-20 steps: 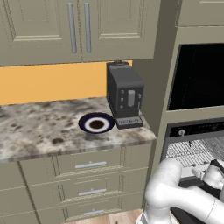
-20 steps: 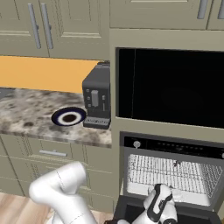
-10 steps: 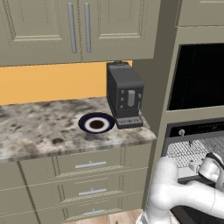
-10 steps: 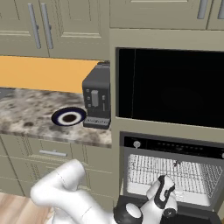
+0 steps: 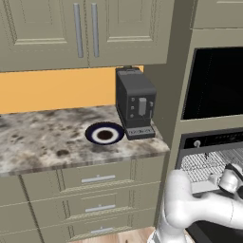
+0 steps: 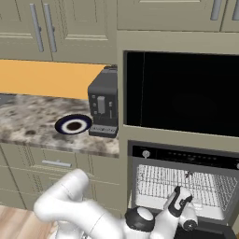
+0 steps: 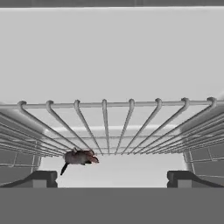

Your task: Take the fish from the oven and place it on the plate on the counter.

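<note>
The oven (image 6: 186, 156) stands open, its wire racks (image 6: 186, 184) bare to the room. In the hand view a small reddish-brown fish (image 7: 78, 157) lies inside on the wire rack, toward its back end, left of centre. My gripper (image 7: 112, 178) is open, level with the rack's front edge, with nothing between its fingertips (image 7: 41, 178). It hangs in front of the oven mouth (image 6: 179, 200), low at the right of the left base view (image 5: 231, 179). The plate (image 5: 105, 134) sits on the granite counter (image 5: 42, 147) beside the coffee machine.
A dark coffee machine (image 5: 135, 102) stands on the counter right of the plate (image 6: 73, 125). A tall black glass panel (image 6: 182, 93) sits above the oven. The lowered oven door (image 6: 205, 229) juts out below the hand. Upper cabinets (image 5: 85, 28) overhang the counter.
The hand has lifted a little and moved closer to the oven opening. The jaws have stayed open. Plate and coffee machine have not moved.
</note>
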### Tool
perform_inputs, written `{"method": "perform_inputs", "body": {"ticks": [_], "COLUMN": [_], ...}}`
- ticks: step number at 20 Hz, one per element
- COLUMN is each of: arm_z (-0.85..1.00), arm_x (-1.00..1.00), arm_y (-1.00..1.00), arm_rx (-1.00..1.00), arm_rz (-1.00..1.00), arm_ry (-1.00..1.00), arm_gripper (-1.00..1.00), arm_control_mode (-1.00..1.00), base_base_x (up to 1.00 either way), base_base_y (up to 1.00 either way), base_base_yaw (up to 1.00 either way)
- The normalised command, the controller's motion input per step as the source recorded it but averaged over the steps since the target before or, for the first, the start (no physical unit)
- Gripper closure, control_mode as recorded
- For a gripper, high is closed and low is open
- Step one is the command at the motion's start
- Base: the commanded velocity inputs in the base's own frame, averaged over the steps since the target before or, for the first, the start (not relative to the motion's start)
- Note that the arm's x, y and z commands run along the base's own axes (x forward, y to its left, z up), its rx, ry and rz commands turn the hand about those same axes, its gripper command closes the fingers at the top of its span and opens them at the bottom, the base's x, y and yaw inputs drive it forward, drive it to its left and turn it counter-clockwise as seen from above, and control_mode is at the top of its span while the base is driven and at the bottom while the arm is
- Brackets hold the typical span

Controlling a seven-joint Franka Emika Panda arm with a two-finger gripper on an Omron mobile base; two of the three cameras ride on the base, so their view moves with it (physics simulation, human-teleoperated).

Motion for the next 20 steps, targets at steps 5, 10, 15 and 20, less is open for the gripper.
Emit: {"method": "perform_inputs", "body": {"ticks": [5,10,15,20], "arm_z": [-0.44,-0.54,-0.68,-0.72], "arm_x": [0.04,0.06,0.02,0.0], "arm_y": [-0.09,-0.04,0.0,0.03], "arm_rx": [0.0,0.0,0.0,0.0], "arm_rz": [0.0,0.0,0.0,0.0], "arm_ry": [0.0,0.0,-0.01,-0.03], "arm_gripper": [-1.0,-1.0,-1.0,-1.0], "arm_control_mode": [-1.0,-1.0,-1.0,-1.0], "base_base_x": [0.0,0.0,0.0,0.0], "base_base_y": [0.0,0.0,0.0,0.0], "base_base_yaw": [0.0,0.0,0.0,0.0]}}
